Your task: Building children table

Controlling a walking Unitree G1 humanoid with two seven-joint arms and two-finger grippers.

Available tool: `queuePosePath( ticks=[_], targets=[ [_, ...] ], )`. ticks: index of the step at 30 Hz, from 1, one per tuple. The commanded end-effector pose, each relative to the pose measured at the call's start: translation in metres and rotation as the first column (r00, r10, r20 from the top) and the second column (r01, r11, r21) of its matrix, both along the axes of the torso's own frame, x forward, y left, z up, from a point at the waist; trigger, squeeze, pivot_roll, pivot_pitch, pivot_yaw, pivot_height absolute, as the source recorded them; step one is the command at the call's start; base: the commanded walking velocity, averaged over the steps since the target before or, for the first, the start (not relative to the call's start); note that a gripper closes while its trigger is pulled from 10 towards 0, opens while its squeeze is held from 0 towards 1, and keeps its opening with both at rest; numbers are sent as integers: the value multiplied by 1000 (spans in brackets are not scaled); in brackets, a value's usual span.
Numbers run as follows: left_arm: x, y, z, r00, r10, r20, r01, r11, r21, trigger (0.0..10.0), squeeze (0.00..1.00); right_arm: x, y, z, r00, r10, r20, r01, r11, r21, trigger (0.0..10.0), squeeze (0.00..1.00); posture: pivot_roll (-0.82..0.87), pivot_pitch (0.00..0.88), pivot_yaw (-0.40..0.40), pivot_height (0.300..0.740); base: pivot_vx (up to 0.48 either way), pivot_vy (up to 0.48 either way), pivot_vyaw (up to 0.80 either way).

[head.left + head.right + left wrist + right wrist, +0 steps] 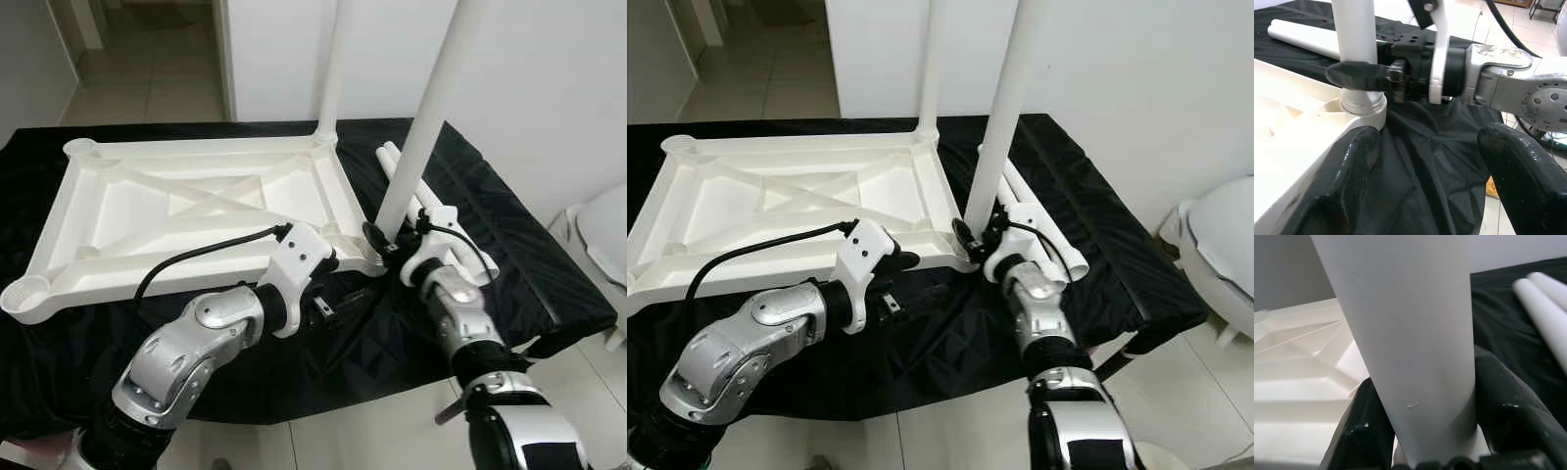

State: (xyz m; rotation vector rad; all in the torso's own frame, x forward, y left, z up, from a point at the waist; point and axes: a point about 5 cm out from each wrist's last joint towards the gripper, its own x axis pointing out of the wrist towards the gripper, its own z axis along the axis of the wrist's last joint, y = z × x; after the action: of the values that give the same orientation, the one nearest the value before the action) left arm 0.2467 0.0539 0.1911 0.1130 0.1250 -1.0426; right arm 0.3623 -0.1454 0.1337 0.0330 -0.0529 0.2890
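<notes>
A white plastic table top (176,211) lies upside down on a table under black cloth (549,284). One white leg (331,69) stands upright in its far right corner socket. A second leg (426,127) stands in the near right corner socket, and my right gripper (387,235) is shut on its base; the right wrist view shows a black finger on each side of that leg (1415,333). My left gripper (1435,181) hangs open just in front of that corner, holding nothing. Two loose legs (1058,245) lie on the cloth to the right.
The two left corner sockets (27,292) of the table top stand open. A white wall rises close behind the table, with a tiled doorway at the far left. A white rounded object (602,235) stands on the floor to the right.
</notes>
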Motion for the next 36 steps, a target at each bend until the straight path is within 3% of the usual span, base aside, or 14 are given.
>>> queuePosePath(
  ticks=[1,4,6,14,20,26,27,34,35,36],
  targets=[
    [-2,0,-2,1000,-7,-7,7,1000,8,10000,0,-3,-7,-15,991,-97,-89,101,994,45,0,0,2,37,-41,740,0,0,0],
    [-2,0,-2,1000,-8,-8,8,1000,6,10000,0,-3,0,-12,974,-202,-98,210,975,73,0,0,2,31,-47,740,0,0,0],
    [-2,-1,-3,1000,-9,-9,9,1000,5,10000,0,-5,5,-13,934,-331,-134,343,936,75,0,0,1,24,-48,740,0,0,0],
    [-2,-3,-3,1000,-19,-9,19,1000,3,10000,0,-8,19,-12,847,-505,-169,517,855,37,0,0,-5,17,-48,740,0,0,0],
    [-3,-4,-3,1000,-23,-7,23,1000,3,10000,0,-7,34,-5,855,-487,-178,504,862,58,0,0,2,13,-53,740,0,0,0],
    [-3,-4,-3,1000,-22,-8,22,1000,2,10000,0,-9,36,-3,836,-520,-179,533,845,36,0,0,4,11,-55,740,0,0,0],
    [-3,-4,-3,1000,-19,-9,19,1000,1,10000,0,-9,33,-4,841,-514,-168,524,851,17,10000,0,8,8,-62,740,0,0,0],
    [-3,-4,-3,1000,-15,-10,15,1000,0,10000,0,-7,21,-4,868,-484,-112,484,875,-35,10000,20,2,5,-61,740,0,0,0],
    [-3,-4,-3,1000,-15,-10,15,1000,0,10000,0,-7,19,-3,875,-473,-100,473,881,-27,10000,1000,-1,3,-60,740,0,0,0],
    [-3,-4,-3,1000,-15,-10,15,1000,0,10000,0,-7,19,-3,875,-473,-100,473,881,-27,10000,1000,-1,3,-60,740,0,0,0]
  ],
)
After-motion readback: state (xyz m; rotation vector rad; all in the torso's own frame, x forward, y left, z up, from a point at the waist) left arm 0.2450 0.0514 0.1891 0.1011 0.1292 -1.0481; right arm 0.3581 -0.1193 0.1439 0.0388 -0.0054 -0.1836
